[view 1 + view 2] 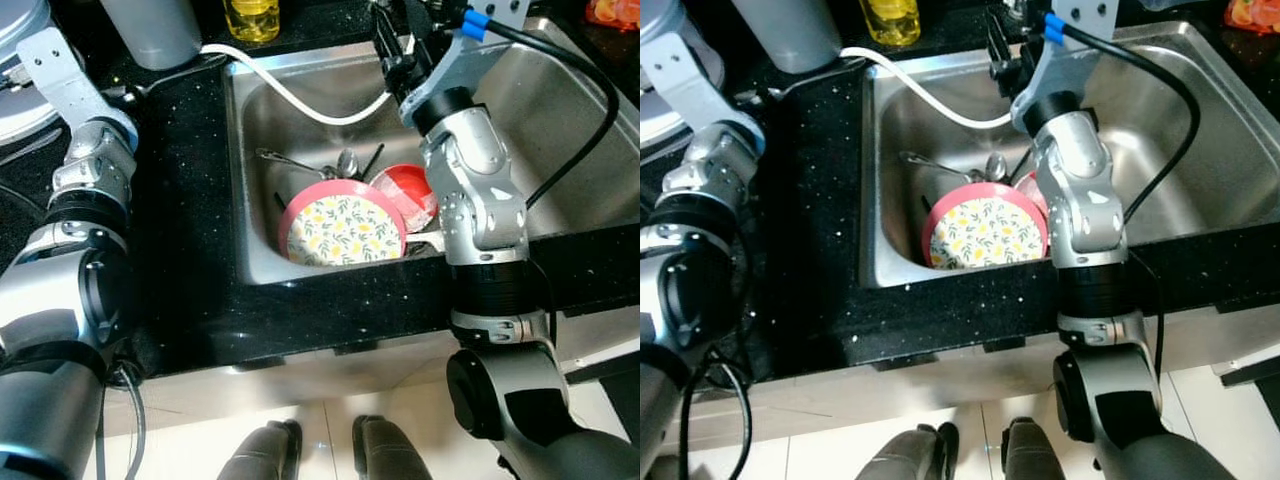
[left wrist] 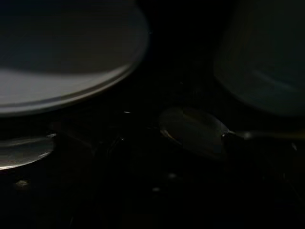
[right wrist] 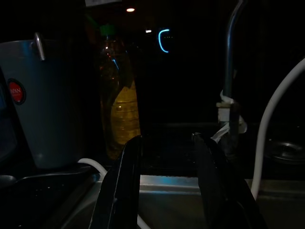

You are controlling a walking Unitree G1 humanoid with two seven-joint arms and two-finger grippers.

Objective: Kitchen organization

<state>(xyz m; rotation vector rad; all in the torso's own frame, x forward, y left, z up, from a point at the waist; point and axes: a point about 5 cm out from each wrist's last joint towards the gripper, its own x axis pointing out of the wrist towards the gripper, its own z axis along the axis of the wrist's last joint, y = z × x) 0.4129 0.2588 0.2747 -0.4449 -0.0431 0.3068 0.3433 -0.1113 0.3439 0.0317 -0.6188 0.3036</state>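
So the steel sink (image 1: 560,150) takes up the middle and upper right of the frame, sunk into a black speckled bench (image 1: 190,230). Inside it, a pink-rimmed plate with a yellow flower pattern (image 1: 345,228) is propped up tilted against the near wall, and a red bowl (image 1: 408,192) sits just to its right, partly hidden behind the robot's right arm. A few spoons (image 1: 345,162) lie on the sink floor behind the plate. A white hose (image 1: 300,100) curves from the bench over the sink's back-left corner.

The right gripper (image 3: 164,157) is up at the back rim of the sink, near the top centre of the frame, jaws apart with nothing between them, pointing toward a yellow bottle (image 3: 121,109) and a grey container (image 3: 52,100) on the bench behind.

The left gripper is off at the upper left over the bench; can't tell how its jaws stand. Its wrist view is very dark, showing a pale plate rim (image 2: 71,90) and a spoon (image 2: 193,131).
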